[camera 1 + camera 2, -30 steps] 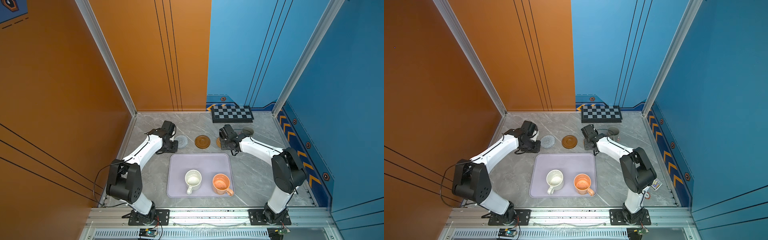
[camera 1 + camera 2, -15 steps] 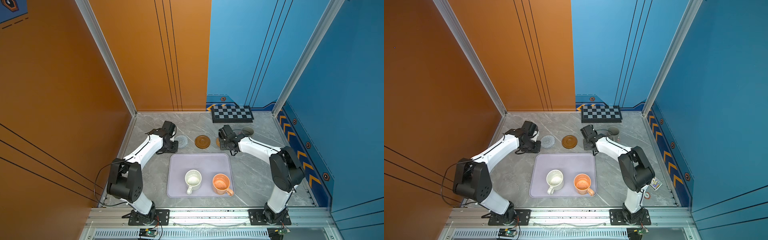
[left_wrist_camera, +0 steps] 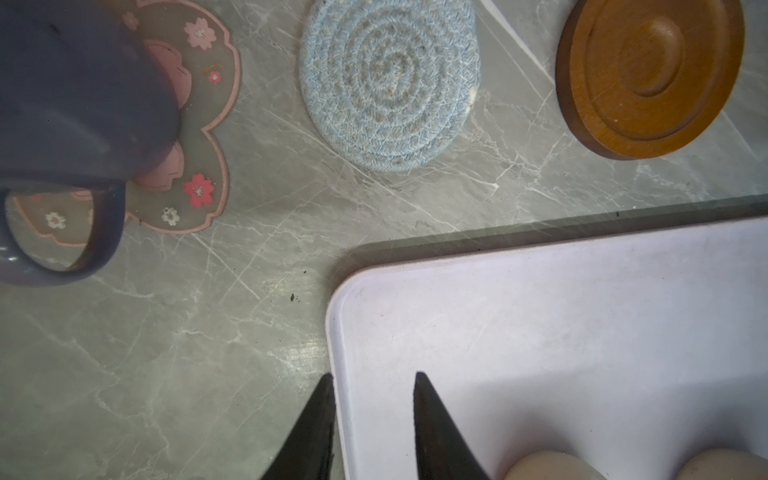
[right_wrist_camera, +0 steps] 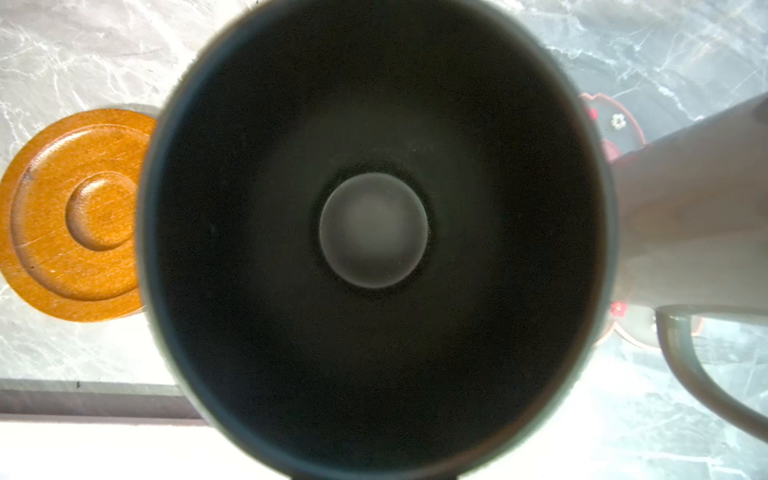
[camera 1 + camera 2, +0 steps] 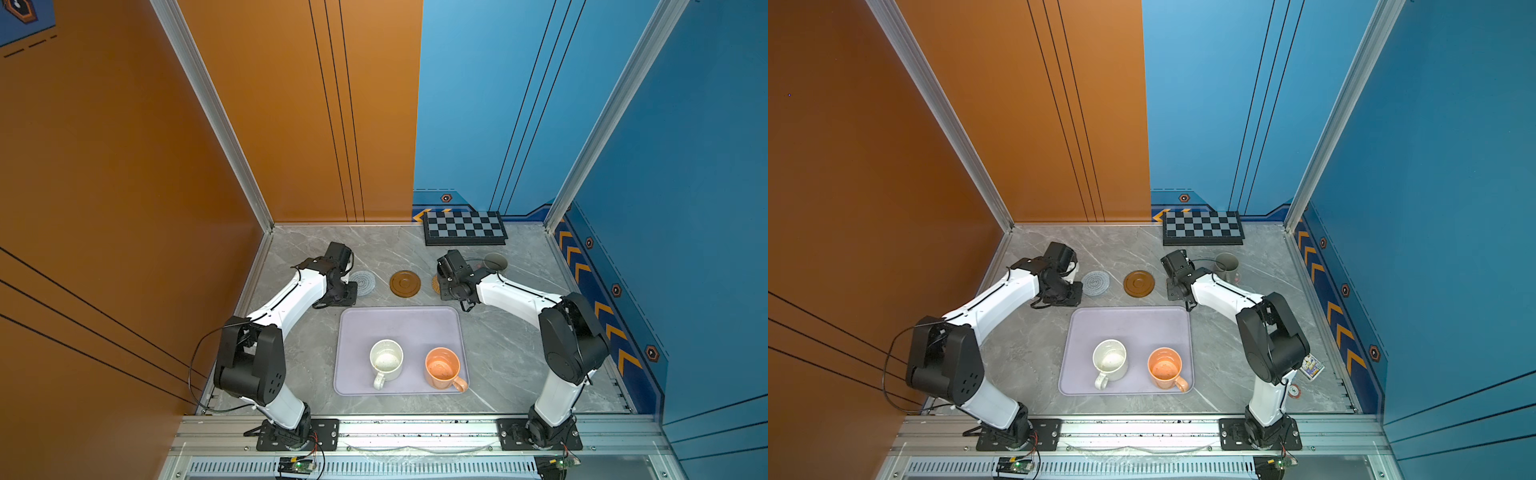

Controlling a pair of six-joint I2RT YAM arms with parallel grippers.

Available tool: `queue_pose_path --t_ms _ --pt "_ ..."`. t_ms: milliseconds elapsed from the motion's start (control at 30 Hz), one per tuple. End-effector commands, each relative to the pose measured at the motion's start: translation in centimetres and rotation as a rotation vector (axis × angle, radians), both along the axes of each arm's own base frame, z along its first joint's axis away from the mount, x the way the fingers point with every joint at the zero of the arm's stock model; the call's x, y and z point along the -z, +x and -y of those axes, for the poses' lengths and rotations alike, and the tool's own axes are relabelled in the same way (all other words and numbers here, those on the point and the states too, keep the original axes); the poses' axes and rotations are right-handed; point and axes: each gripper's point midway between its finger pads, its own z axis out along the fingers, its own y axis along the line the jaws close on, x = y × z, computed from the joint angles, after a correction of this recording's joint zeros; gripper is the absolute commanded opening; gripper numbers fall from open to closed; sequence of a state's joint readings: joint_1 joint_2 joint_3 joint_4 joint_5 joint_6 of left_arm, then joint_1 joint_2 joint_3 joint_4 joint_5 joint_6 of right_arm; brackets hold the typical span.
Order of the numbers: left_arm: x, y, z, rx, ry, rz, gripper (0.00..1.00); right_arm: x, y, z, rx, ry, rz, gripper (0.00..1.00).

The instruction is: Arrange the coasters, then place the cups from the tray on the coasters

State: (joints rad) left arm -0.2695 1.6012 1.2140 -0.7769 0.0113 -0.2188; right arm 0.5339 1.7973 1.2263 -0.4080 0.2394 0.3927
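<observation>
Your right gripper (image 5: 448, 291) is closed. Its fingers are out of frame, but the black cup (image 4: 374, 230) fills its wrist view, so I judge the cup is pinched by its wall. The gripper hangs just beyond the tray's (image 5: 399, 324) far right corner, over the rattan coaster (image 5: 435, 284), of which only a sliver shows.

Your step is setting that cup down: lower it square on the coaster, then release.

Your left gripper (image 3: 374, 376) is parted and empty over the tray's far left corner. Beyond that corner the lavender cup (image 3: 75, 95) sits on a pink flower coaster (image 3: 199, 166). Only the left wrist view shows this plainly, as the arm covers it from above.

The spiral coaster (image 5: 362, 282) and wooden coaster (image 5: 405, 284) lie bare beyond the tray's far edge. The white cup (image 5: 386, 359) and orange cup (image 5: 442, 368) wait on the tray.

The grey cup (image 5: 495, 262) stands further beyond the far right corner. Its second pink coaster (image 4: 619, 120) shows best in the right wrist view.
</observation>
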Motion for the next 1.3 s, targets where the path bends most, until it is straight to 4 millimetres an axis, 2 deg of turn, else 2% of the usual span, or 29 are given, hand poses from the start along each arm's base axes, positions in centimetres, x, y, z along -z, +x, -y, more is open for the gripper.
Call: queue_pose_path --t_ms 0,300,367,500,633,667,767,867,967,1267 --pt "-0.9 0.3 0.6 0.002 -0.021 0.015 0.34 -2.7 0.6 0.5 0.020 -0.010 0.070 0.00" --pt "-0.8 0.3 0.8 0.002 -0.027 0.011 0.34 -2.7 0.7 0.4 0.018 -0.023 0.056 0.01" --pt "-0.9 0.3 0.8 0.001 -0.028 0.014 0.34 -2.5 0.8 0.4 0.021 -0.027 0.045 0.08" --pt "-0.9 0.3 0.8 0.002 -0.026 0.015 0.34 -2.3 0.8 0.1 0.018 -0.021 0.036 0.12" --pt "-0.8 0.2 0.7 0.000 -0.025 0.011 0.34 -2.3 0.8 -0.1 0.015 -0.009 0.033 0.21" --pt "-0.7 0.1 0.7 -0.001 -0.024 0.009 0.34 -2.3 0.8 -0.1 0.015 -0.008 0.032 0.20" --pt "-0.7 0.0 0.7 -0.002 -0.025 0.007 0.34 -2.5 0.9 -0.1 0.015 -0.009 0.039 0.07" --pt "-0.7 0.0 0.7 -0.001 -0.023 0.009 0.34 -3.4 1.2 -0.1 0.011 -0.005 0.066 0.00" --pt "-0.8 -0.1 0.6 -0.001 -0.024 0.012 0.34 -4.5 1.4 -0.2 0.010 0.009 0.099 0.00" --pt "-0.8 -0.2 0.5 -0.001 -0.018 0.012 0.33 -6.1 1.5 -0.6 -0.008 0.028 0.160 0.00"
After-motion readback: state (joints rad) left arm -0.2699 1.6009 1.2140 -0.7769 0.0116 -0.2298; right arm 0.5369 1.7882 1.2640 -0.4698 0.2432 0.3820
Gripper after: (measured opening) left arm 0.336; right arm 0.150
